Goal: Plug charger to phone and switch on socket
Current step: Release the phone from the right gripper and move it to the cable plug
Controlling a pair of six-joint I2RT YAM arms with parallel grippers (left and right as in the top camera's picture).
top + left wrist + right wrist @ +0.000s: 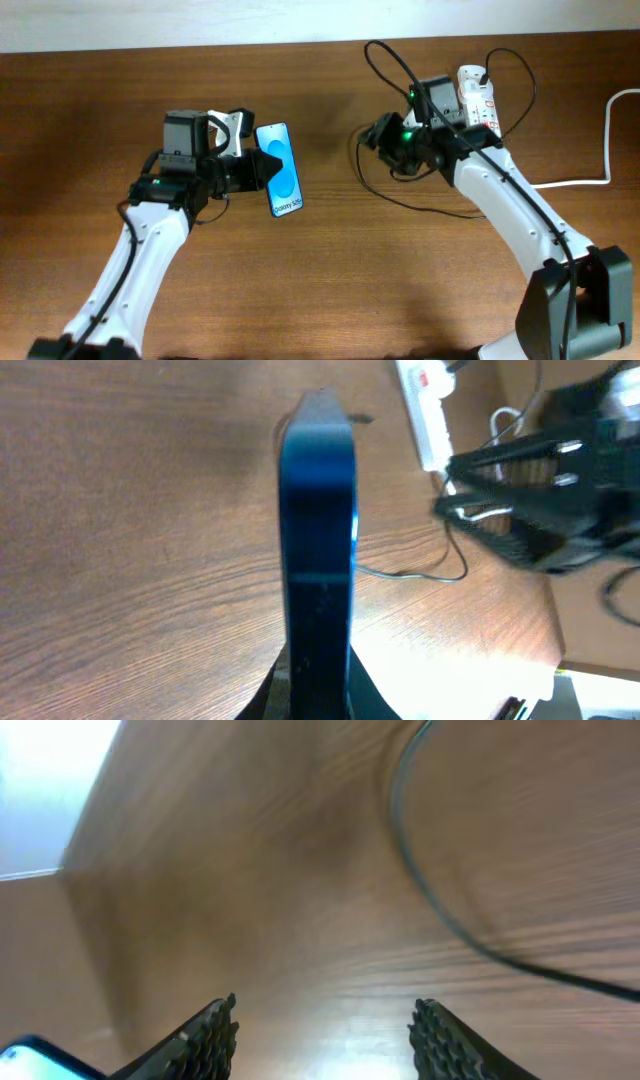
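Note:
My left gripper is shut on the phone, holding one long side with the blue screen facing up. In the left wrist view the phone stands edge-on between the fingers. My right gripper is open and empty, right of the phone with a gap between; its fingers are spread over bare wood. The charger's thin black cable loops around the right arm and also shows in the right wrist view. I cannot make out its plug tip. The white socket lies behind the right arm.
The socket's thick white lead runs off to the right edge. The socket and my right gripper show in the left wrist view, with black cable on the wood. The phone's corner shows low left in the right wrist view.

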